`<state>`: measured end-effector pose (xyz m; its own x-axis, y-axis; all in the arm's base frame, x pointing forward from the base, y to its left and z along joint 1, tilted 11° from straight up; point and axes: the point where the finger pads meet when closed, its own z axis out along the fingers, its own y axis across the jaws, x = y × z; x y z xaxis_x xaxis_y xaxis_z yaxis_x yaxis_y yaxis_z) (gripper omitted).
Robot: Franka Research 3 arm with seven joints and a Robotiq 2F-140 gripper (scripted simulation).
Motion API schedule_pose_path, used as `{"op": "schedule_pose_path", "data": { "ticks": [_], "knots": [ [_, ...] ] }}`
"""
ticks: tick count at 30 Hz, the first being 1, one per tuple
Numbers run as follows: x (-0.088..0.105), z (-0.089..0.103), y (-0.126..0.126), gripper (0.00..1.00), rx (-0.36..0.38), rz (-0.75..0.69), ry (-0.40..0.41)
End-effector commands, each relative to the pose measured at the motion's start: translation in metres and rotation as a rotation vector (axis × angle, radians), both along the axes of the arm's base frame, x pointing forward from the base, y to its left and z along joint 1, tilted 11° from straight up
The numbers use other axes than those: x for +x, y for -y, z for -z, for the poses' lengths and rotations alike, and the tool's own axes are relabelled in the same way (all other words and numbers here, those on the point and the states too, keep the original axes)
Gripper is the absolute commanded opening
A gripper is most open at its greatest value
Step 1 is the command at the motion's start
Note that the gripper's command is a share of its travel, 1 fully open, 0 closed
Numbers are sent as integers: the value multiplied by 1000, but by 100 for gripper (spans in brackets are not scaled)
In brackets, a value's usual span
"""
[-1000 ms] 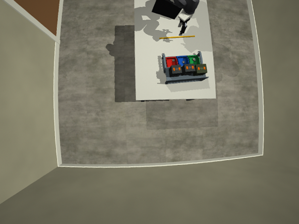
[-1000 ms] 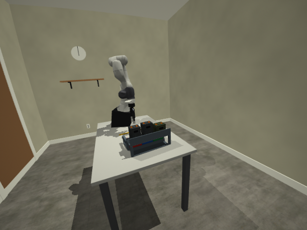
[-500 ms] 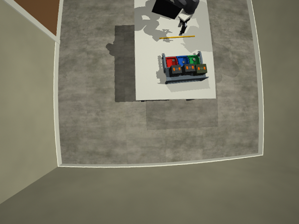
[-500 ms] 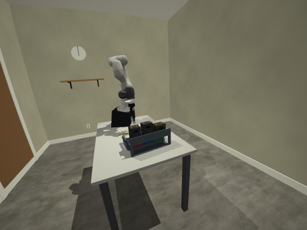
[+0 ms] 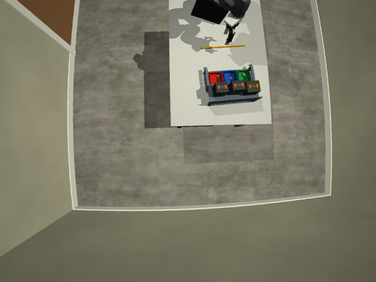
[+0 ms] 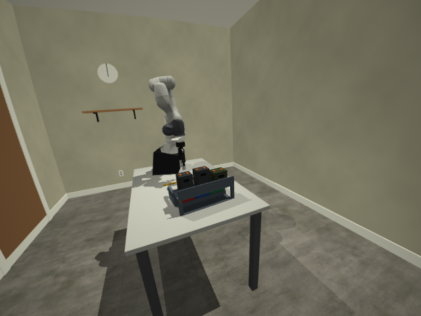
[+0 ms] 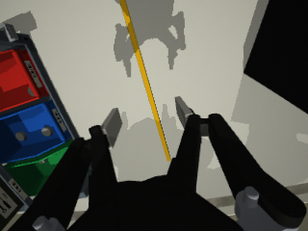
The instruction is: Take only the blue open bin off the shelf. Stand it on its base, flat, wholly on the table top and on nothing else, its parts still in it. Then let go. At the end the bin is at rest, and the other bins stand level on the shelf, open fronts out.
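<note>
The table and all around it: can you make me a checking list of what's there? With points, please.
Surface: pale table top (image 5: 187, 97) (image 6: 152, 217), shadows on it.
Job's things: blue bin (image 5: 229, 76) (image 7: 36, 126) between the red bin (image 5: 214, 77) (image 7: 12, 79) and green bin (image 5: 241, 76) (image 7: 36, 172), on the shelf (image 5: 206, 79) (image 6: 205, 189); round parts in the blue bin.
Clutter: yellow stick (image 5: 223, 46) (image 7: 148, 87); three dark boxes at the shelf.
Gripper (image 5: 228, 43) (image 6: 183, 166) (image 7: 147, 111): open, holding nothing.
Cables: nothing seen.
Surroundings: walls, floor, clock (image 6: 107, 73), wall shelf (image 6: 114, 110).

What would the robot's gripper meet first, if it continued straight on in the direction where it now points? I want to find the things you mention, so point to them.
Probably the table top (image 5: 186, 110) (image 6: 152, 217) (image 7: 87, 63); the open gripper (image 5: 228, 43) (image 6: 183, 166) (image 7: 147, 111) points down at it. The yellow strip (image 5: 223, 46) (image 6: 169, 184) (image 7: 146, 84) lies close to that line, and depth is unclear, so it could come first.
</note>
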<state>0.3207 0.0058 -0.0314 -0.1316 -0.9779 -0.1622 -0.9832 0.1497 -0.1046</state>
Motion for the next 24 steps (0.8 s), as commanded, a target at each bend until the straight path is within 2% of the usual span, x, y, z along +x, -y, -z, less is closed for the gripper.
{"op": "schedule_pose_path", "data": {
  "ticks": [1, 11, 12, 16, 24],
  "knots": [
    [2, -30, -2, 57, 17, -96, -22],
    [2, -30, -2, 57, 17, -96, -22],
    [1, -6, -1, 57, 3, -19, -4],
    [3, -30, -3, 57, 17, -96, -22],
    [3, -30, -3, 57, 17, -96, -22]
  ]
}}
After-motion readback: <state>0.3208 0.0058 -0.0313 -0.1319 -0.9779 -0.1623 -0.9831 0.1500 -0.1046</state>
